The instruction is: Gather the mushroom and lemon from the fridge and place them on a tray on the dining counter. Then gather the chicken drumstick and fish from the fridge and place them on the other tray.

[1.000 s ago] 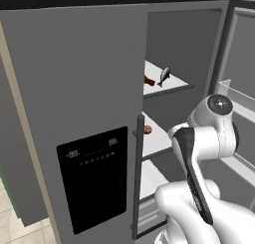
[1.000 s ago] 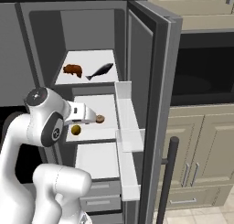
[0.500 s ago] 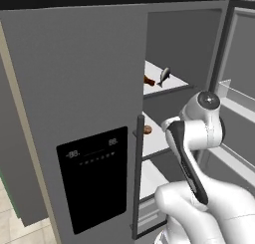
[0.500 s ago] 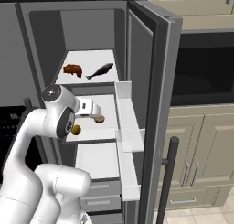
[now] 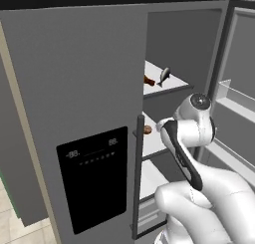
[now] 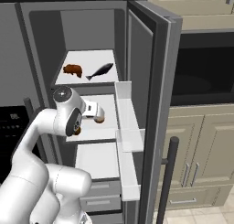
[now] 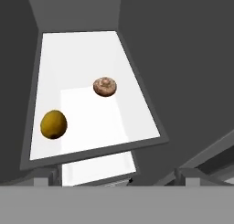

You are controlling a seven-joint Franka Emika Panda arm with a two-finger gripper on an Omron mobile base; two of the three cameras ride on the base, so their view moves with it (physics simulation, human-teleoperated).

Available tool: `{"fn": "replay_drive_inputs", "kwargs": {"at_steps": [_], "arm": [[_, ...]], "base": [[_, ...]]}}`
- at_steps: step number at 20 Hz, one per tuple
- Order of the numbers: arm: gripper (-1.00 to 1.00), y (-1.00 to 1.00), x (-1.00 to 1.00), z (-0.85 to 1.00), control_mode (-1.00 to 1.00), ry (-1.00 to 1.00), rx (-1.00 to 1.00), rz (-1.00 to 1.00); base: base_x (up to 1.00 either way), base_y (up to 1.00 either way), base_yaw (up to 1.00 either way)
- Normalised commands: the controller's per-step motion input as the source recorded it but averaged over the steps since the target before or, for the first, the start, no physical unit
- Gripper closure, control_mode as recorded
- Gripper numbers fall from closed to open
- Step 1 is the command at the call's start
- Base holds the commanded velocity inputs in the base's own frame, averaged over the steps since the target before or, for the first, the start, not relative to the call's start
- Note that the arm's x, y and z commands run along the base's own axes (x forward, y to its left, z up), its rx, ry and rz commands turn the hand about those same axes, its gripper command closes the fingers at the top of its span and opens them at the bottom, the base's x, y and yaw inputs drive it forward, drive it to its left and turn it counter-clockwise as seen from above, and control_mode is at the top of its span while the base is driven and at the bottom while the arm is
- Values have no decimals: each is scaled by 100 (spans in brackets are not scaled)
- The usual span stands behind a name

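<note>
With jaws wide apart and holding nothing, gripper [image 6: 97,112] sits above middle fridge shelf [image 7: 77,58]; mushroom [image 7: 105,87] and lemon [image 7: 54,124] lie apart there, drumstick [image 6: 72,70] and fish [image 6: 100,72] on shelf above

Partly hidden food in the fridge

The arm [image 6: 68,120] covered most of the lemon [image 6: 77,130]; the closed door [image 5: 89,138] hid part of the mushroom [image 5: 147,130].

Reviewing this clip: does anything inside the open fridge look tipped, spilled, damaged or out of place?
Nothing stands out. The mushroom and lemon lie apart on the middle shelf, the chicken drumstick and fish on the shelf above. No spill or damage shows. The end effector is open above the middle shelf.
</note>
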Motion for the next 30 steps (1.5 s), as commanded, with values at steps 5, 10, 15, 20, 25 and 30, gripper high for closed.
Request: {"fn": "replay_drive_inputs", "kwargs": {"at_steps": [5, 10, 15, 20, 25, 30], "arm": [[-100, 12, 21, -32, -100, 1, 0, 0], [-100, 3, 34, -26, -100, 2, 0, 0], [-100, 2, 39, -18, -100, 2, 0, 0], [-100, 2, 40, -2, -100, 5, 0, 0], [-100, 5, 40, -4, -100, 5, 0, 0], [-100, 7, 35, -14, -100, 4, 0, 0]], "base": [[0, 0, 0], [0, 0, 0], [0, 0, 0], [0, 0, 0], [0, 0, 0], [0, 0, 0]]}}
